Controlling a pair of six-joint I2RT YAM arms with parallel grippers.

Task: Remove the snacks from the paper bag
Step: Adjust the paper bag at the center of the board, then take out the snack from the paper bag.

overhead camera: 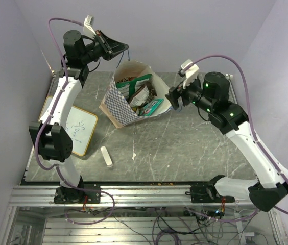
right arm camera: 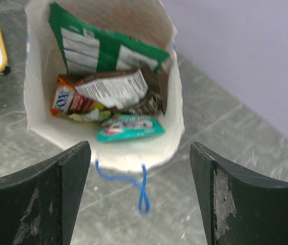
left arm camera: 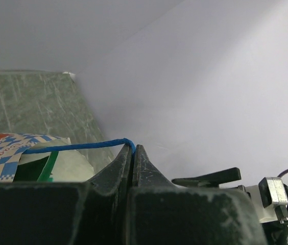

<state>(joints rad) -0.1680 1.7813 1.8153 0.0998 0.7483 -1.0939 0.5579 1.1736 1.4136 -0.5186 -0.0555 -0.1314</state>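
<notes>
The paper bag [overhead camera: 121, 104], cream with blue-and-white chequers, lies tilted on the table with its mouth facing right. Snacks show inside it: a green packet [right arm camera: 103, 48], a brown one [right arm camera: 118, 89], an orange-red one [right arm camera: 67, 102] and a teal one [right arm camera: 131, 127]. My left gripper [overhead camera: 125, 48] is raised behind the bag and shut on the bag's blue cord handle [left arm camera: 77, 147]. My right gripper [overhead camera: 173, 98] is open and empty just outside the bag's mouth. The other blue handle [right arm camera: 141, 186] hangs from the bag's rim.
A wood-framed whiteboard [overhead camera: 80, 130] lies at the table's left. A small white cylinder [overhead camera: 106, 156] lies near the front middle. Purple walls stand close behind and on both sides.
</notes>
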